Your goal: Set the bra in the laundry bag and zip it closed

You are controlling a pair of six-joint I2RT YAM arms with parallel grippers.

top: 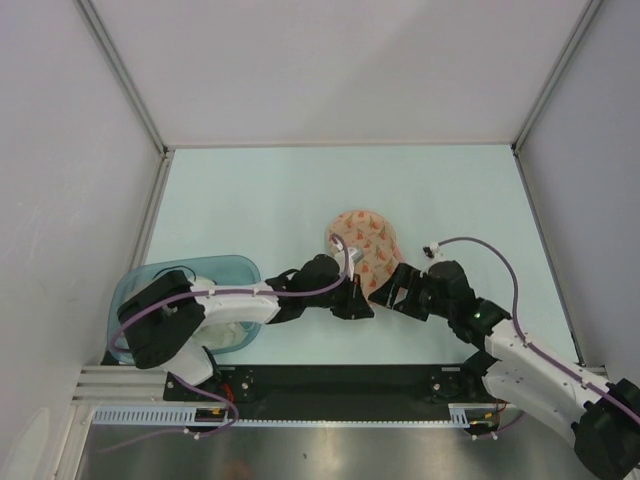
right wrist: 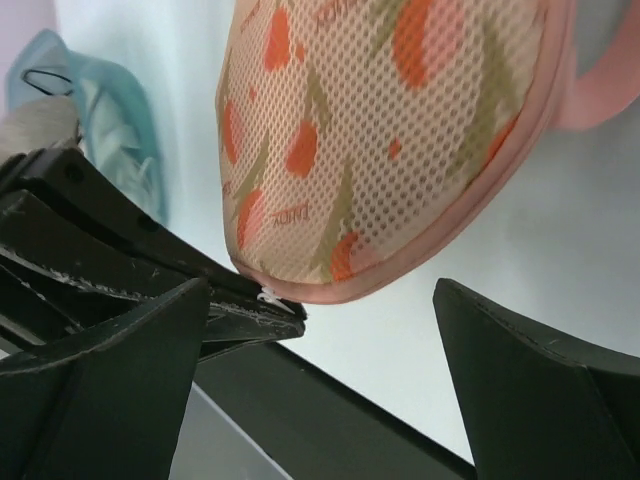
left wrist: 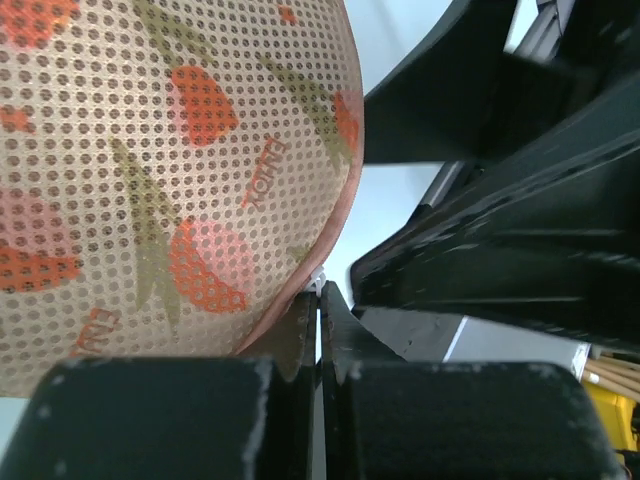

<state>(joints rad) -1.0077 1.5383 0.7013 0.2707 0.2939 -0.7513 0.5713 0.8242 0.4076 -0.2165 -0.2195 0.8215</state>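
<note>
Closing on the rim of the laundry bag point(top: 366, 243), the left gripper point(left wrist: 320, 303) had its jaws pressed together, and at their tips they appeared to nip a small white tab point(right wrist: 268, 296) on the bag's pink edging. The bag lay shut on the pale surface point(top: 250, 200), directly ahead of those jaws and touching them. Its mesh bore orange-red shapes, olive stems and small orange lettering point(left wrist: 263, 171) that appeared to read "ENJOY". The right gripper point(right wrist: 320, 300) had its jaws spread wide, the bag's near rim just ahead of the gap between them and the left jaws reaching in from one side. A translucent teal tub point(top: 135, 285) holding a white garment point(top: 225, 335) sat well to the left of the left jaws.
</note>
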